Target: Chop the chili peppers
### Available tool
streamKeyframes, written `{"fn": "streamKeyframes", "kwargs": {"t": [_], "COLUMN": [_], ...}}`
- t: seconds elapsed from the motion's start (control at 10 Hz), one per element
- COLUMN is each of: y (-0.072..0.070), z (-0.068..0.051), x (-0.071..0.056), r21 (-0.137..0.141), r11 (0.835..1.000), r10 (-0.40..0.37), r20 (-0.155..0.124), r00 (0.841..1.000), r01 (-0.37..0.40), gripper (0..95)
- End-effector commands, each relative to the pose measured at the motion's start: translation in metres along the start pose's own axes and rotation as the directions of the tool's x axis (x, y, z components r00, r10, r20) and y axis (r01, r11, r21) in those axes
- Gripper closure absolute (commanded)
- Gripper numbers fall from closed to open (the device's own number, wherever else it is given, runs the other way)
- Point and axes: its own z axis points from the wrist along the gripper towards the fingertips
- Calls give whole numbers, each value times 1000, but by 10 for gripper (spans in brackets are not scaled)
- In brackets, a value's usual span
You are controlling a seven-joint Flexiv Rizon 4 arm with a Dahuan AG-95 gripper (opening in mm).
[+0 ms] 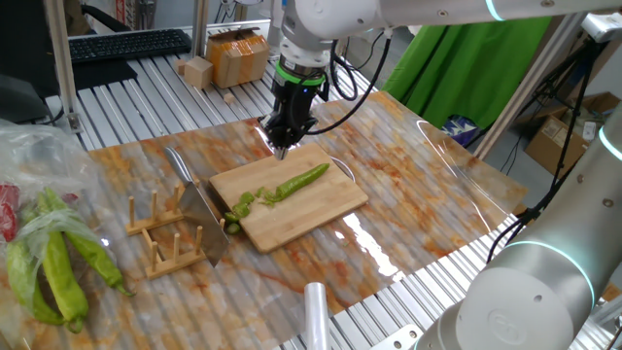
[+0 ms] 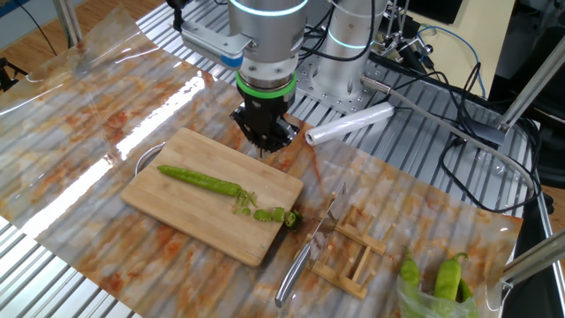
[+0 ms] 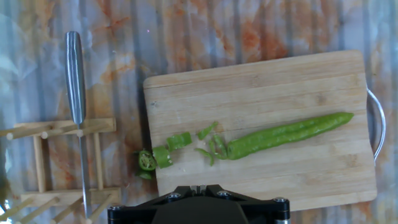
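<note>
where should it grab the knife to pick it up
By the steel handle, which sticks out clear of the wooden rack holding the knife edge-down. Probably come from above, jaws across the handle's narrow sides.

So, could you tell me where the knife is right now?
In the hand view the knife lies at the left, resting across the wooden rack, beside the cutting board.

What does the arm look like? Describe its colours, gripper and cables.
The arm has glossy white-grey rounded housings. A bright green ring circles the wrist, and teal light bands mark other joints. Below the ring sits a black gripper with short dark fingers tapering to a narrow tip. A black cable loops from the wrist up along the arm. The hand view shows a black housing with screws.
</note>
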Motion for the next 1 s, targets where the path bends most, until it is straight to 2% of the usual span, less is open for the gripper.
{"fn": "streamKeyframes", "kwargs": {"t": [0.1,0.2,0.4,0.5,0.6,1.0], "y": [6,9,17,19,24,35], "z": [2,2,4,5,7,16], "x": [0,1,2,2,2,1], "r21": [17,21,28,26,23,1], "r11": [1000,1000,999,998,998,998], "r10": [-4,14,47,53,61,70], "r20": [-19,-24,-23,-22,-21,-13], "r00": [1000,1000,999,998,998,997], "r01": [4,-13,-47,-52,-61,-70], "gripper": [950,950,570,570,380,380]}}
